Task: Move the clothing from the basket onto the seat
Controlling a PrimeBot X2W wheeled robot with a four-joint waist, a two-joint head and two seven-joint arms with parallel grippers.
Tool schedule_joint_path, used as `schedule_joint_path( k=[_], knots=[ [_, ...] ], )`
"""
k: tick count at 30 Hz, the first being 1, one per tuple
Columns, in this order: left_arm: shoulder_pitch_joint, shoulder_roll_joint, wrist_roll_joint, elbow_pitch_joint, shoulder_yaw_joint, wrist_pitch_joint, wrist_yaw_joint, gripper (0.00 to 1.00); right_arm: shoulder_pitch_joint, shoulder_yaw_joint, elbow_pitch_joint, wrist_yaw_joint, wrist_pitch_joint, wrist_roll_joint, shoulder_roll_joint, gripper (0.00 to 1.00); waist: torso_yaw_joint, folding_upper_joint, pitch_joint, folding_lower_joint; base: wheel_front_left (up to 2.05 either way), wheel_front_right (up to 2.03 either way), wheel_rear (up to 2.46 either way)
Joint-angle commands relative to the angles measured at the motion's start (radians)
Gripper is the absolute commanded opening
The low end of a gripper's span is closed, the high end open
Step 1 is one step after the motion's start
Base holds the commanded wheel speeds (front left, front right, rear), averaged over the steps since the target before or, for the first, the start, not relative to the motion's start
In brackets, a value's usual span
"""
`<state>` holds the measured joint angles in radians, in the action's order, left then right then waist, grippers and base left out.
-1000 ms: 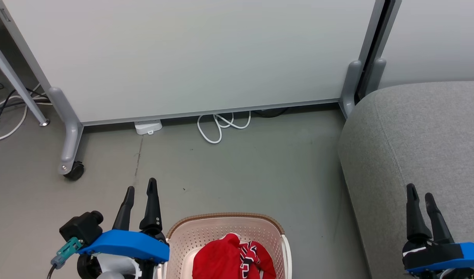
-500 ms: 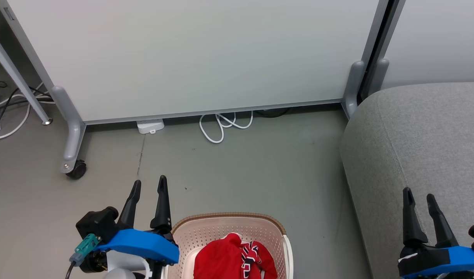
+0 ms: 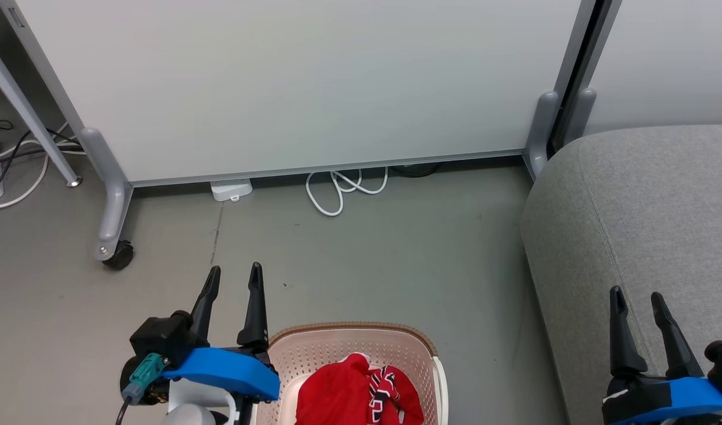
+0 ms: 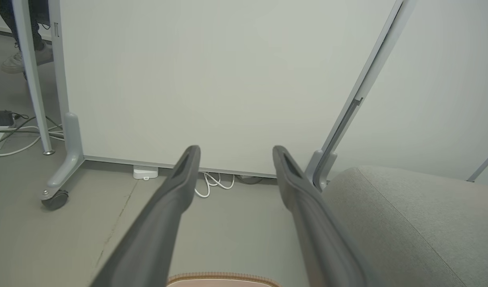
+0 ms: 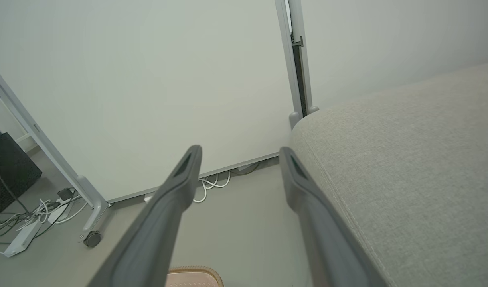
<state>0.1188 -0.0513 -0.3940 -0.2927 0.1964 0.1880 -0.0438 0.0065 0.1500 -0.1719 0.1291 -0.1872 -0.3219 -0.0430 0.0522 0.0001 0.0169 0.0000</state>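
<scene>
Clothing (image 3: 350,394) sits heaped in the basket (image 3: 349,328), so I judge the first pick not yet begun. My left gripper (image 3: 235,268) and right gripper (image 3: 636,293) are both spread, empty. Next I lower the left into the heap, then carry it to the seat (image 3: 644,206).

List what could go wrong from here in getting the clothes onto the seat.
1. The clothing lies bunched in the basket; one pinch may lift only part, or drag a second piece out onto the floor between basket and seat.
2. The left gripper, open, sits close by the basket's left rim; swinging in could knock it.
3. The basket is cut off by the head view's bottom edge, so the grasp may be poorly seen.
</scene>
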Motion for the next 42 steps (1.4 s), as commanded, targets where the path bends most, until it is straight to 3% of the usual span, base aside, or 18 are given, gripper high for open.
schedule_joint_path(
  k=[1,36,42],
  knots=[
    [0.021,-0.001,0.021,0.002,0.002,0.009,-0.002,1.0,0.003,0.0,0.011,0.002,-0.01,0.025,-0.008,1.0,0.0,-0.0001,0.001,0.0,0.0,0.0,0.0],
    [0.037,0.001,0.18,-0.049,0.048,0.077,0.02,1.0,0.026,-0.003,0.03,0.003,-0.077,0.263,-0.01,1.0,0.005,-0.0001,-0.002,0.0,0.0,0.0,0.0],
    [0.039,0.001,0.167,-0.051,0.044,0.079,0.024,1.0,0.03,-0.001,0.033,0.003,-0.079,0.252,-0.01,1.0,0.006,-0.0001,0.002,0.0,0.0,0.0,0.0]
  ],
)
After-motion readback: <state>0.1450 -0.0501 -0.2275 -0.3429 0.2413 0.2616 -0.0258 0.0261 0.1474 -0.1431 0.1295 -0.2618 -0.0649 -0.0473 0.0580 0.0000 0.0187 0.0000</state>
